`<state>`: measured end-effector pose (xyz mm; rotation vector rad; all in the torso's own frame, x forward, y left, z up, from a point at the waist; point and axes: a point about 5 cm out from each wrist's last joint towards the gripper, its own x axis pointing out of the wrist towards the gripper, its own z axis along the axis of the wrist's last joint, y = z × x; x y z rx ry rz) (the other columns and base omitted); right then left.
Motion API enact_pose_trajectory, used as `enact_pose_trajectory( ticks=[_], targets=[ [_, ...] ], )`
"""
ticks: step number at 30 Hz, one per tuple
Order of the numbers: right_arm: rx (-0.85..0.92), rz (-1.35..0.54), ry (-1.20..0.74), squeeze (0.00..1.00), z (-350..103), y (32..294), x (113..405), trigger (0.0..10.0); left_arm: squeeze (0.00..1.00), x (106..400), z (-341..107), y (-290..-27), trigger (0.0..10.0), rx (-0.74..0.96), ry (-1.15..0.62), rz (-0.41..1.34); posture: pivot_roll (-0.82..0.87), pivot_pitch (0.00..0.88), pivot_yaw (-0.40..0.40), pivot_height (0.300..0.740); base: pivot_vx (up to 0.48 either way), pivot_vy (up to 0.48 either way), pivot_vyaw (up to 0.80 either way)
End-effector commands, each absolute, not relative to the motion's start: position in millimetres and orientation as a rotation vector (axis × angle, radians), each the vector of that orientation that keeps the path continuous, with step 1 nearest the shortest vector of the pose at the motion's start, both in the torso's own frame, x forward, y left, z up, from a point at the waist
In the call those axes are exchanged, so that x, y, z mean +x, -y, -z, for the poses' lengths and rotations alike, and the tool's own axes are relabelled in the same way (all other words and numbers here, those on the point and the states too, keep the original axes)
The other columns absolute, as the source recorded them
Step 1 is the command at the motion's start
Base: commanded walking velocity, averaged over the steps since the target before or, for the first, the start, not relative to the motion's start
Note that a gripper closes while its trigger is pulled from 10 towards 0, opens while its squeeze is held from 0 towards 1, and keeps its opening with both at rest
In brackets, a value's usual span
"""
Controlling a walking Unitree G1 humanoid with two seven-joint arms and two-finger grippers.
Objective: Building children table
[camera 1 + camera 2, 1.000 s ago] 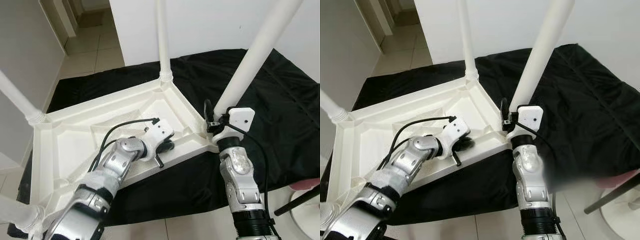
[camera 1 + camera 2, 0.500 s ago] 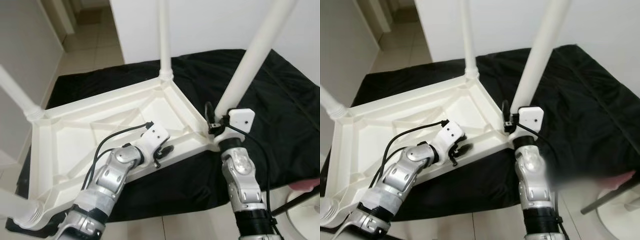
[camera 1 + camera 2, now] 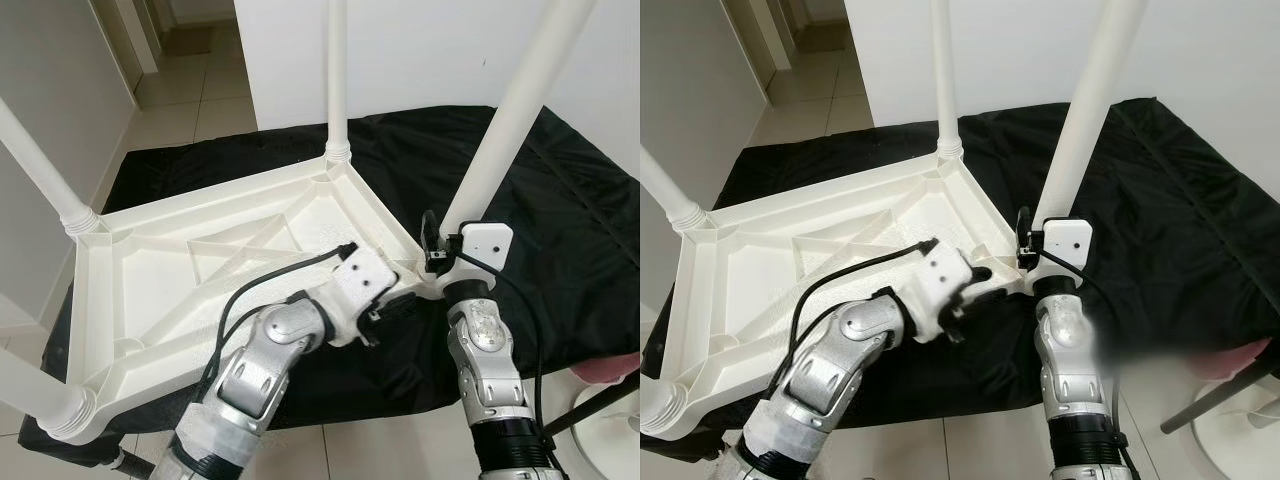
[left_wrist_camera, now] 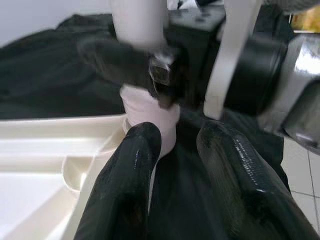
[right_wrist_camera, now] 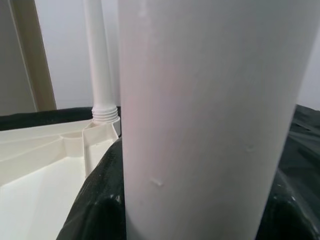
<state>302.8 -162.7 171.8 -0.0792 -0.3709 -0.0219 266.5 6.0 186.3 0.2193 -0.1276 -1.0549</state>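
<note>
**Upside-down on the black cloth, legs to the ceiling**

Plainly inverted: white plastic children's table (image 3: pixel 200 270) lying top-down on a crumpled black cloth (image 3: pixel 560 220) over pale tiled floor (image 3: pixel 190 100), ribbed underside facing up, moulded diagonal braces crossing the tray-like hollow. Four round white legs rising from the corners, long axes roughly upright, upper ends cut off by the frame edge. Far leg (image 3: pixel 336 80) seated in a threaded collar; left leg (image 3: pixel 40 165) likewise; nearest-left leg (image 3: pixel 35 400) visible only as a stub at the corner.

Right gripper (image 3: pixel 1025 245) at the base of the near-right leg (image 3: pixel 500 130), black fingers wrapped around the smooth white tube and clenched on it, largely hidden behind the white wrist housing. Seen from the right wrist, same leg (image 5: pixel 210 115) blurred and very close, black finger (image 5: pixel 95 205) pressed at its side.

Left gripper (image 3: pixel 395 308) at the table's near edge, just beside that same corner. From the left wrist, two glossy black fingers (image 4: pixel 130 190) standing parted with a gap between them, grasping nothing, pointing towards the leg's threaded base (image 4: pixel 150 117); right gripper beyond them smeared out of focus.
</note>
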Motion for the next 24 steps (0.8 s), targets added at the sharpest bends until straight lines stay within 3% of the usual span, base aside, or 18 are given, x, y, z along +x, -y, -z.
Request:
enact_pose_trajectory(
  ticks=[1, 10, 19, 24],
  targets=[
    [-0.087, 0.024, 0.397, 0.00, -174.1, 162.3, 300.6, 10.0, 0.00, 268.3, -181.5, -13.7, 10.0, 0.209, 0.103, 1.010, 0.00, 0.000, 0.059, 0.740, 0.000, 0.000, 0.00],
    [0.124, 0.047, 0.428, 0.00, -178.6, 166.6, 301.3, 10.0, 0.00, 281.6, -168.7, -47.9, 10.0, 0.232, 0.064, 0.833, 0.00, 0.000, 0.076, 0.740, 0.000, 0.000, 0.00],
    [0.078, 0.119, 0.437, 0.00, -180.4, 175.3, 300.9, 10.0, 0.00, 288.9, -175.0, -65.0, 10.0, 0.236, 0.074, 0.761, 0.01, 0.003, 0.081, 0.740, 0.000, 0.000, 0.00],
    [-0.005, 0.132, 0.424, 0.00, -178.5, 179.1, 301.5, 10.0, 0.00, 285.9, -184.5, -74.6, 10.0, 0.157, 0.077, 0.781, 0.01, 0.015, 0.085, 0.740, 0.000, 0.000, 0.00]
  ],
)
